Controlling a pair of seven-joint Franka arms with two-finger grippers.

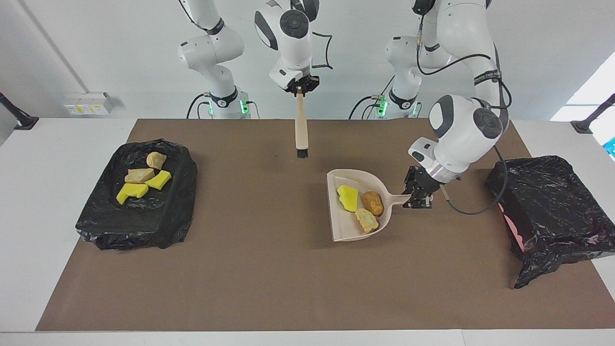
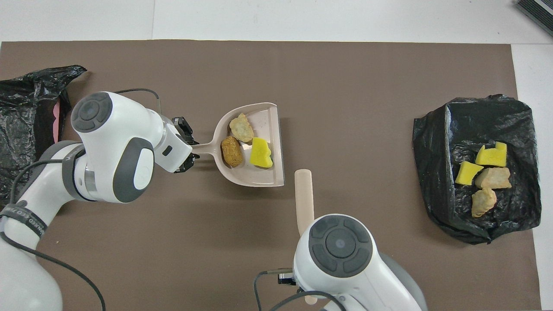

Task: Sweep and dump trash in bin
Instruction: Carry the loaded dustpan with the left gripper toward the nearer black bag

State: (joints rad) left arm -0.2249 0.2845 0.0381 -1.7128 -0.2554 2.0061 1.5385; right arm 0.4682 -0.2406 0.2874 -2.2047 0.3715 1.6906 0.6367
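A beige dustpan (image 1: 343,226) is held up over the mat's middle, holding three pieces of trash: a yellow scrap (image 1: 348,198), a brown chunk (image 1: 373,203) and a tan chunk (image 1: 366,220). My left gripper (image 1: 417,194) is shut on the dustpan's handle; it also shows in the overhead view (image 2: 190,149). My right gripper (image 1: 300,89) is shut on the handle of the beige brush (image 1: 301,129), which is held roughly level, bristles down, raised over the mat beside the dustpan's mouth. Several more scraps (image 1: 143,180) lie in the black-lined bin (image 1: 139,221) toward the right arm's end.
A second black bag over a pink container (image 1: 552,211) sits toward the left arm's end, close to my left arm's elbow. The brown mat (image 1: 269,278) covers the table's middle. The brush handle (image 2: 304,198) also shows in the overhead view.
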